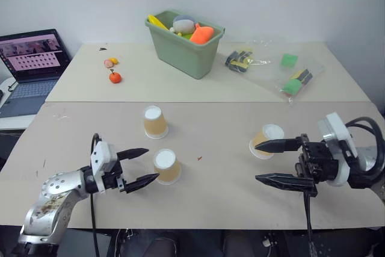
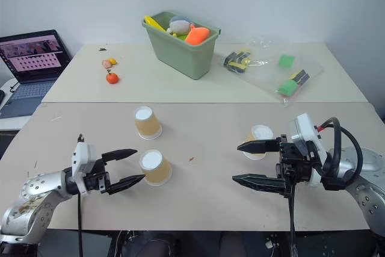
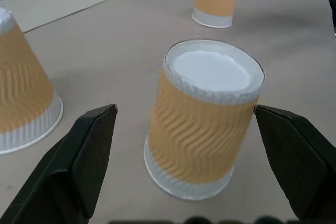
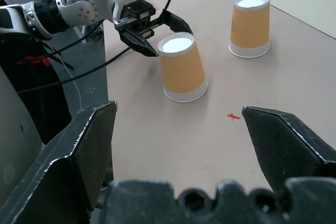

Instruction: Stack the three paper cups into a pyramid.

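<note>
Three paper cups [image 1: 166,166] wear tan-orange wavy ribbing, white bases; bin [image 1: 183,44] pale green.

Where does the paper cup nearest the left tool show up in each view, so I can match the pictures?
Left eye view: nearest cup, lower centre, just before the open left tool.
Right eye view: lower left of centre.
Left wrist view: centre, between the tool's fingers.
Right wrist view: upper middle.
Shared landmark: small red mark on the table beside it.

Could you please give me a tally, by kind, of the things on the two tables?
Paper cups: 3
Green plastic bin: 1
Small fruit-like toys: 3
Clear plastic bag: 1
Laptop: 1
Total: 9
</note>
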Motion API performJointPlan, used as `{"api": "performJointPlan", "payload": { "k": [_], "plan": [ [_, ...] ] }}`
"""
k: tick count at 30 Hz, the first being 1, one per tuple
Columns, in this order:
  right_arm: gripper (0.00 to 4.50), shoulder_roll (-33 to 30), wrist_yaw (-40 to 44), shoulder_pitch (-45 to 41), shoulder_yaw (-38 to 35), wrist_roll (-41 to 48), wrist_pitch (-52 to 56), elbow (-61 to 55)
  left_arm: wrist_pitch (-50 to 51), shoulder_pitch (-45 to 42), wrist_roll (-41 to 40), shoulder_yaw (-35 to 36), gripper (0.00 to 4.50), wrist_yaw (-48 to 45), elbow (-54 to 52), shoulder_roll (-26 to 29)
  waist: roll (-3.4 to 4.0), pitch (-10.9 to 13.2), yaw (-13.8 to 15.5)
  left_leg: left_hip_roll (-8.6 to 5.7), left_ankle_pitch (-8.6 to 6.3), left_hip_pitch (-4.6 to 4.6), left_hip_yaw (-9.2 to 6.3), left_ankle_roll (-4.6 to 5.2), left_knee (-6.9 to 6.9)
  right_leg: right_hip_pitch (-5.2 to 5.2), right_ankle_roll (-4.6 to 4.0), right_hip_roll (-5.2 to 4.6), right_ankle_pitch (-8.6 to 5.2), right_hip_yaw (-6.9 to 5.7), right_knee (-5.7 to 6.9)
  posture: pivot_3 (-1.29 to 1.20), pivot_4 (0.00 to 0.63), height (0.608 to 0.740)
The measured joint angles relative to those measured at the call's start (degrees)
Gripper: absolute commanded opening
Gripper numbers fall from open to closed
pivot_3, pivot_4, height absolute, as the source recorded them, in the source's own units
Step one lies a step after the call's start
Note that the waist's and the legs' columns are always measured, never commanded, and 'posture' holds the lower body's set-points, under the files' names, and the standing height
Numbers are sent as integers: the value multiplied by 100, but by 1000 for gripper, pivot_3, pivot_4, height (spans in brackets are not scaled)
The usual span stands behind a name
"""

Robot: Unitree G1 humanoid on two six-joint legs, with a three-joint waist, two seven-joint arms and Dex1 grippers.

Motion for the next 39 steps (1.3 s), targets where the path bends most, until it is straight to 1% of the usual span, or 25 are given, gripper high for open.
{"api": "performJointPlan", "payload": {
  "k": [4, 8, 16, 17, 18, 19, 20, 21, 22, 26, 30, 34, 39],
  "plan": [
    [4500, 14, -47, 13, 11, -21, 0, -9, 302, -383, -3, -274, 4461, 243, -72, -167, -1, 0, -15, 0, 0, 0, 0, 0, 0, 0, -1, 0, 1, 0, 0, 0, 150, 740],
    [4500, 47, -122, 12, 11, -19, -1, -10, 489, -516, 6, -457, 4461, 377, -158, -233, -1, 0, -23, 0, 0, 0, 0, 0, 0, -1, -1, 0, 1, 0, 0, 0, 150, 740],
    [4500, 96, -248, 7, 10, -14, -1, -11, 635, -729, 7, -550, 4461, 450, -154, -275, -1, 1, -10, -1, 0, -1, 0, -1, 1, 0, -1, 0, 1, 0, 0, 0, 150, 740],
    [4500, 98, -264, 3, 10, -14, -1, -11, 654, -787, 9, -563, 3917, 473, -140, -322, -1, 1, -7, -1, 0, -1, 0, -1, 1, 0, -1, 0, 1, 0, 0, 0, 150, 740],
    [4500, 102, -270, -4, 10, -14, -1, -11, 664, -816, 9, -571, 3804, 486, -134, -350, -1, 1, -4, -2, 1, -1, 0, -1, 2, 0, -1, -1, 1, 0, 0, 0, 150, 740],
    [4500, 108, -287, -20, 10, -13, -1, -11, 697, -882, 5, -600, 3363, 519, -114, -415, -2, 1, -5, -1, 1, 0, 0, -1, 2, 0, -1, 0, 1, 0, 0, 0, 150, 740],
    [4500, 111, -297, -29, 10, -12, -1, -11, 716, -905, 2, -608, 3085, 536, -91, -459, -2, 1, -10, -1, 1, 0, 0, -1, 2, 0, -1, 0, 1, 1, 0, 0, 150, 740],
    [4500, 114, -313, -31, 9, -9, -1, -11, 728, -933, -10, -609, 2602, 548, -51, -515, -2, 1, -15, -1, 1, 0, 0, -1, 1, 0, -1, 0, 1, 1, 0, 0, 150, 740],
    [4500, 119, -333, -38, 9, -5, -1, -11, 738, -969, -11, -613, 2498, 557, -11, -549, -2, 1, -14, -1, 1, -1, 0, -1, 1, 0, -1, 0, 1, 1, 0, 0, 150, 740],
    [4500, 131, -357, -98, 8, 55, -1, -10, 754, -1221, 90, -691, 2488, 739, 193, -705, -3, 1, -1, -2, 1, -1, 0, -2, 4, 2, -1, 0, 1, 0, 0, 0, 150, 740],
    [4500, 141, -387, -182, 5, 100, -2, -4, 689, -1658, 387, -857, 2488, 953, 504, -966, -3, 1, 1, -3, 2, -1, 0, -3, 5, 3, 0, 0, 2, 0, -1, 0, 150, 740],
    [4500, 157, -404, -228, 16, 101, -3, 17, 566, -2284, 703, -1068, 2488, 1156, 954, -1372, -6, 3, 4, -5, 2, -6, 0, -4, 8, 2, 2, -2, 4, 0, -5, 0, 150, 740],
    [4500, 236, -478, -293, 90, 95, -4, 35, 214, -3068, 1073, -1391, 2488, 1288, 1684, -2010, -9, 3, -2, -8, 4, -8, 0, -6, 11, 5, 6, -3, 9, 1, -16, 0, 150, 740]
  ]
}}
